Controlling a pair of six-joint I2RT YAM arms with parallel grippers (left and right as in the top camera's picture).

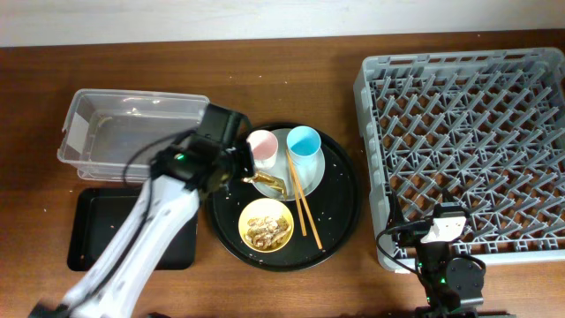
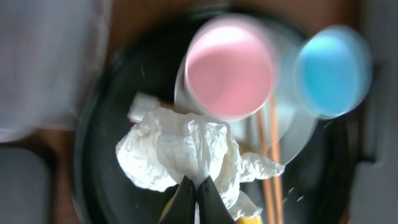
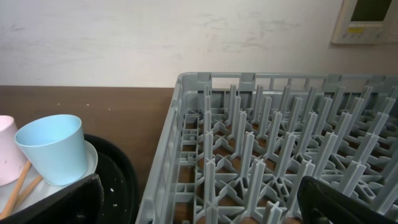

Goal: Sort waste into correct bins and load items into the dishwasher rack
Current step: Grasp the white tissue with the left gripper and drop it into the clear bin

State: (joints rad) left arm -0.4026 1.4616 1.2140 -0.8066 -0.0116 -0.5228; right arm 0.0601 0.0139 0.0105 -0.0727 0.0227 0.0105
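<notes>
In the left wrist view my left gripper [image 2: 196, 183] is shut on the crumpled white tissue [image 2: 180, 146], pinching its near edge above the round black tray. From overhead this gripper [image 1: 240, 172] hangs beside the pink cup [image 1: 261, 146] and hides the tissue. The blue cup [image 1: 303, 144] and a gold-brown wrapper [image 1: 269, 184] rest on the pale plate [image 1: 316, 172]. Chopsticks [image 1: 303, 199] lie slanted next to the yellow bowl [image 1: 266, 223] of food scraps. My right gripper [image 3: 199, 211] is open and holds nothing, at the front left corner of the grey dishwasher rack [image 1: 468, 141].
The clear tub [image 1: 132, 132] stands at the back left, with the shallow black rectangular tray [image 1: 97, 230] in front of it. The round black tray [image 1: 340, 212] carries the dishes between these bins and the rack. A pale wall runs behind the table.
</notes>
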